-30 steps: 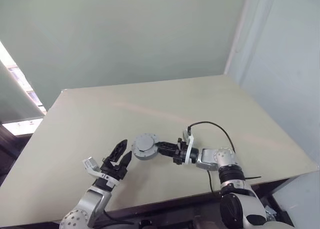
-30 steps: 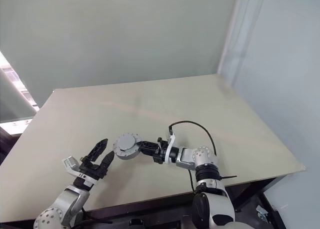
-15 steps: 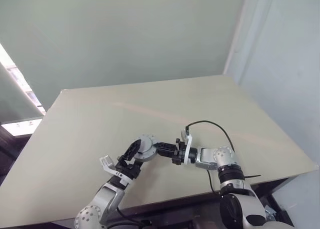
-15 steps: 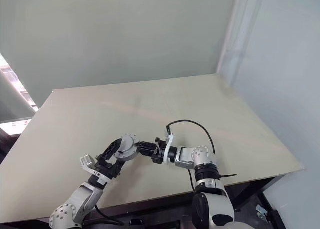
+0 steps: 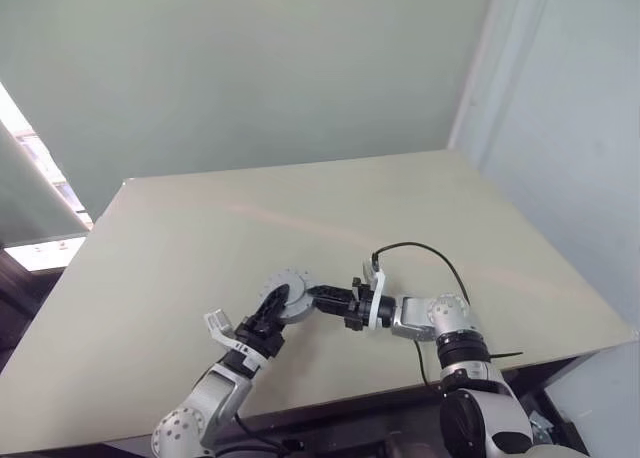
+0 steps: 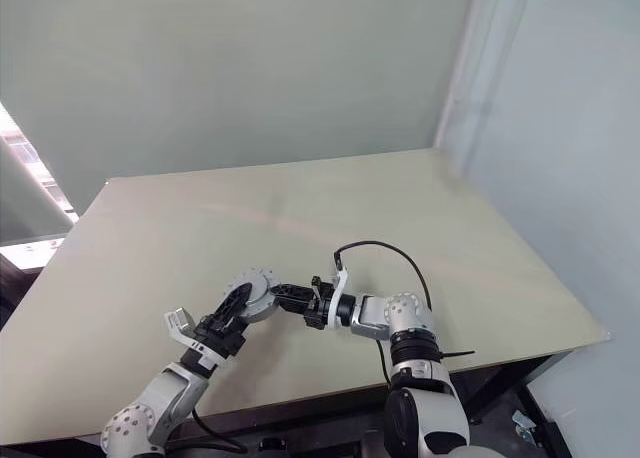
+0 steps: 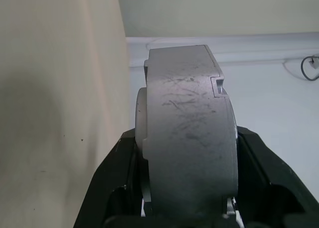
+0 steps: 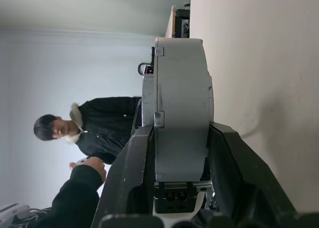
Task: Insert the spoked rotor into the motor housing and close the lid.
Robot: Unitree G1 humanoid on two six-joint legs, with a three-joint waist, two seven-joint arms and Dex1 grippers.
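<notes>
Head views: grey round motor assembly [image 5: 290, 295] held just above the desk [image 5: 330, 208], between left gripper [image 5: 268, 311] and right gripper [image 5: 318, 298]; lid, rotor and housing not told apart.

Left wrist view: jaws closed against the assembly's two flat faces, scratched grey rim edge-on between the fingers [image 7: 107, 188].

Right wrist view: jaws clamped likewise on the assembly; black-jacketed person [image 8: 94, 133] beyond.
</notes>
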